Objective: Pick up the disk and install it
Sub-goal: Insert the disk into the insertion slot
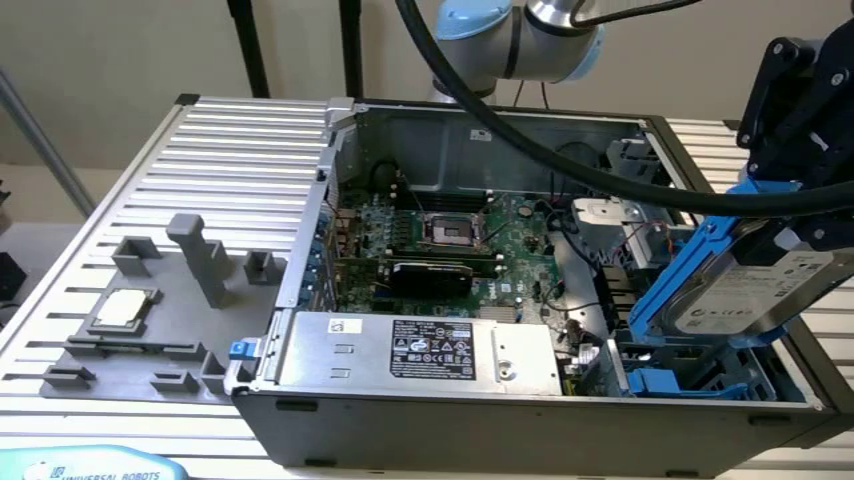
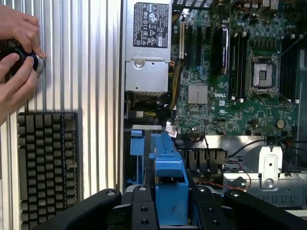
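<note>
Robotics lab: ribbed aluminium desk, opened computer case (motherboard bare), grey parts fixture, robot arm overhead.

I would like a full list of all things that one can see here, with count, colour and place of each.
disk: one, silver-grey in blue carrier, tilted over the case's end, exterior view's right
computer case: one, grey, open, on the table
motherboard: one, green, inside the case
power supply box: one, grey with black label, inside the case
CPU chip: one, silver, on the fixture
fixture: one, grey, on the table, exterior view's left
table: one, ribbed silver
hands: two, over the table
gripper: one, black, shut on the disk
</note>
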